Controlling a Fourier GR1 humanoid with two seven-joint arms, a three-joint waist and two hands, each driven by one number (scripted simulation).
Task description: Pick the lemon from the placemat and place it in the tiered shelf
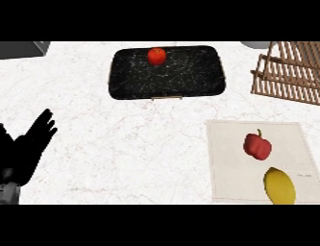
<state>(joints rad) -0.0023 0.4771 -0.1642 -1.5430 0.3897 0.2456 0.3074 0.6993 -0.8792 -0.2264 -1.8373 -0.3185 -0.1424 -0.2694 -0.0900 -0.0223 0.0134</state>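
Note:
A yellow lemon lies at the near end of a pale placemat on the right of the counter, its lower tip cut by the view's edge. A red bell pepper sits on the same mat just beyond it. The wooden tiered shelf stands at the far right, slats showing. My left hand rests open at the lower left, fingers up, far from the lemon. My right hand does not show.
A dark marbled tray lies at the far middle with a red tomato near its far edge. A grey object sits at the far left corner. White marble counter spans between tray and placemat.

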